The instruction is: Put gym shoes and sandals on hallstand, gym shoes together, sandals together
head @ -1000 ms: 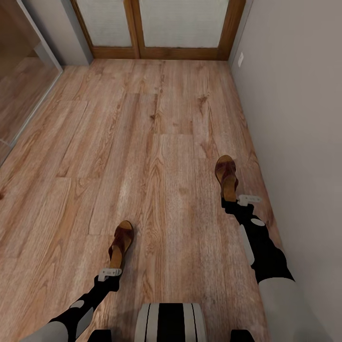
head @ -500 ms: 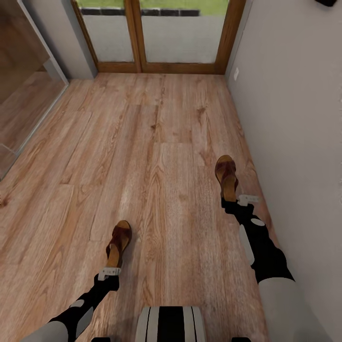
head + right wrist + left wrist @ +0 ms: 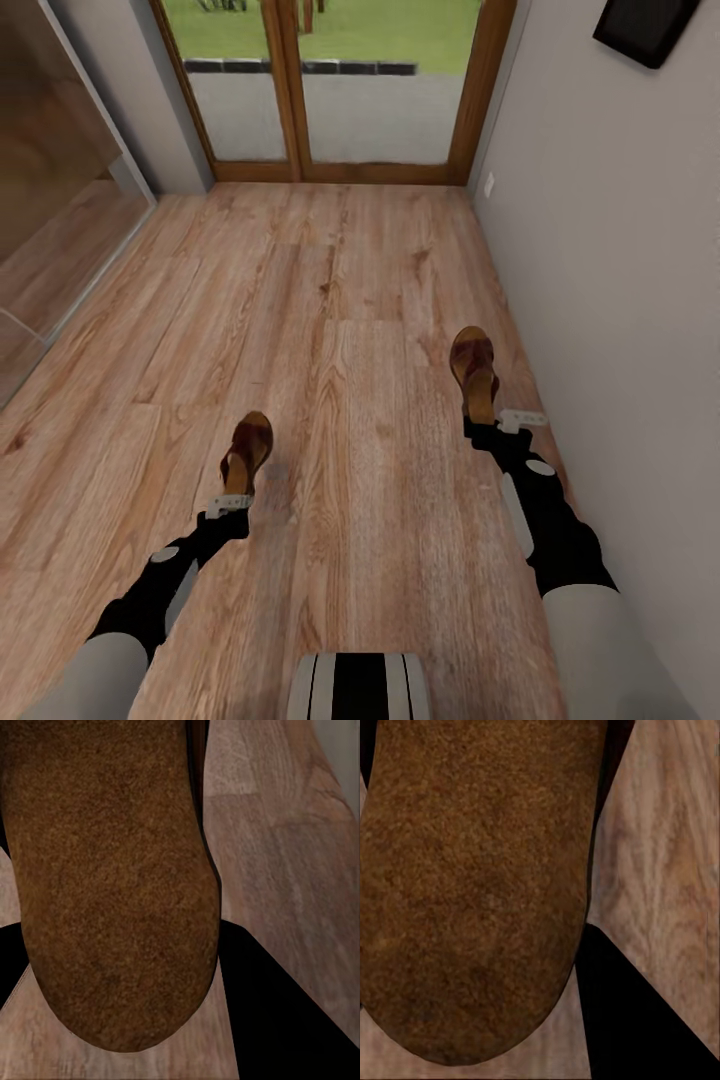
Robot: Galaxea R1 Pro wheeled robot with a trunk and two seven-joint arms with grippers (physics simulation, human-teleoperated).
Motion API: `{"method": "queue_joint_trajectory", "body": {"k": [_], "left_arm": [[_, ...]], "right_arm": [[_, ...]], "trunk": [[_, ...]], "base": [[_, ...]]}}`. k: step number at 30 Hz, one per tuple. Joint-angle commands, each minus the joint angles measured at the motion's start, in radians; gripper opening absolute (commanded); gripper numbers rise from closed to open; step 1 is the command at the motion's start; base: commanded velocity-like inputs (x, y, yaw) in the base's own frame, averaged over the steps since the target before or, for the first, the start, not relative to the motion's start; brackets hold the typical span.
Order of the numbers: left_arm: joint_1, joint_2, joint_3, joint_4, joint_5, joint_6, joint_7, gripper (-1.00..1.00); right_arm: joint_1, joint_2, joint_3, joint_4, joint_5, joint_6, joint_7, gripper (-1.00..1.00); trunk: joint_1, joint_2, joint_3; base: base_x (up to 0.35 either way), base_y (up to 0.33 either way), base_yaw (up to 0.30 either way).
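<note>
You have one sandal (image 3: pixel 246 452) clamped heel-first in your left claw (image 3: pixel 229 503) and the other sandal (image 3: pixel 474 371) in your right claw (image 3: pixel 508 423), both pointing away above the corridor floor (image 3: pixel 340 300), the hallstand nowhere ahead.

Two brown leather sandals are seen above the corridor floor (image 3: pixel 340 300), a light brown wood-grain plank surface. The left sandal (image 3: pixel 245 455) is held at its heel end, toe pointing forward, its wide dark reddish-brown strap and tan footbed facing up. The right sandal (image 3: pixel 475 370) is carried the same way, further forward and near the grey wall, well apart from the first. In the wrist views the rough brown sole of the left sandal (image 3: pixel 472 885) and of the right sandal (image 3: pixel 112 885) is shown close up, over the planks.
</note>
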Motion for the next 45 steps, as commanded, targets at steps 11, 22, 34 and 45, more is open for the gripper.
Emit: {"method": "queue_joint_trajectory", "body": {"k": [11, 22, 34, 45], "left_arm": [[0.0, -0.11, -0.02, -0.316, -0.008, 0.277, -0.01, -1.0], [0.0, -0.116, -0.021, -0.316, -0.003, 0.281, -0.01, -1.0], [0.0, -0.117, -0.024, -0.316, -0.001, 0.288, -0.01, -1.0], [0.0, -0.117, -0.023, -0.316, 0.003, 0.293, -0.01, -1.0]], "right_arm": [[0.0, 0.001, 0.001, -0.054, 0.002, 0.006, -0.001, -1.0], [0.001, 0.002, 0.075, -0.094, 0.004, 0.006, -0.001, -1.0], [0.003, 0.003, 0.095, -0.095, 0.001, 0.006, -0.001, -1.0], [0.003, 0.003, 0.095, -0.095, 0.0, 0.006, -0.001, -1.0]], "trunk": [[-0.005, 0.002, 0.044], [-0.01, 0.005, 0.103], [-0.015, 0.008, 0.169], [-0.02, 0.01, 0.23]], "base": [[0.0, 0.0, 0.0], [0.0, 0.0, 0.0], [0.0, 0.0, 0.0], [0.0, 0.0, 0.0]]}}
